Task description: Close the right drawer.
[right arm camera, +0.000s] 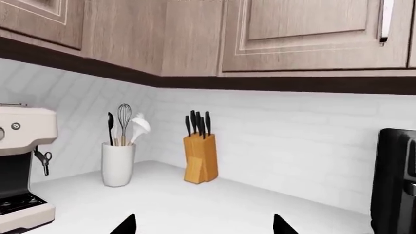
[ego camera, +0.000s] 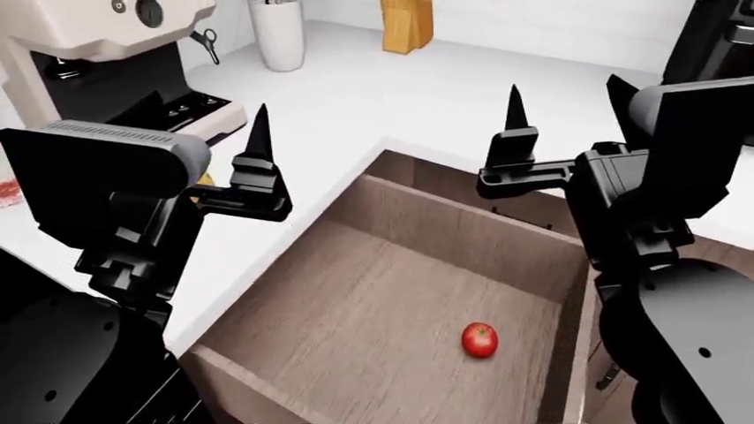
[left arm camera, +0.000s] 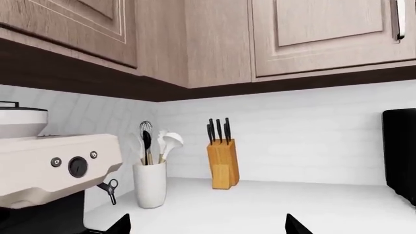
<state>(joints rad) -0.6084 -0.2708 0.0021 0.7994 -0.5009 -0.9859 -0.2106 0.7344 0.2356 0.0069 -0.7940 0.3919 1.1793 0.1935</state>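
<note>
Below both raised jaws, the right drawer (ego camera: pixel 389 300) stands open.

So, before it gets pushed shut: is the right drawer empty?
No, the head view shows a small red fruit lying on the floor of the open right drawer.

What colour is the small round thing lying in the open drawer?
Red, seen best in the head view: the fruit lies in the right drawer.

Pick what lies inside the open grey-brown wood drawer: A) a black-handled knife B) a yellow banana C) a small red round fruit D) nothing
C: the head view shows a small red round fruit lying on the floor of the open grey-brown wood drawer, near its right side wall.
</note>
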